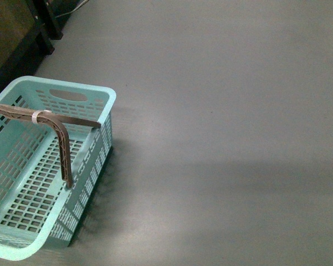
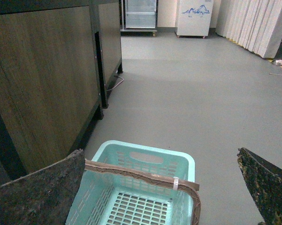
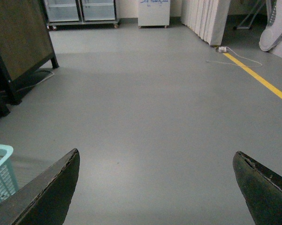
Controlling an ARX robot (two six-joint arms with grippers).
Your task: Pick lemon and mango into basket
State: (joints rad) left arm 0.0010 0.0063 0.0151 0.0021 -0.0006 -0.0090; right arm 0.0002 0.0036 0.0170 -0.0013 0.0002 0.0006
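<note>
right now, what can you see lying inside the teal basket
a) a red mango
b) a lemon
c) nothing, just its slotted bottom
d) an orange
c: in the front view the basket shows only its bare slotted bottom under the brown handles. No fruit lies in the part in view, and the left wrist view agrees.

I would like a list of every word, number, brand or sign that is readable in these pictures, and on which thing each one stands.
No text can be read in any view.
white cabinet, left wrist view: a blue mark, perhaps a logo, too blurred to read.
white cabinet, right wrist view: blue marks at the picture's edge, cut off and too small to read.
basket: no label or lettering visible.
</note>
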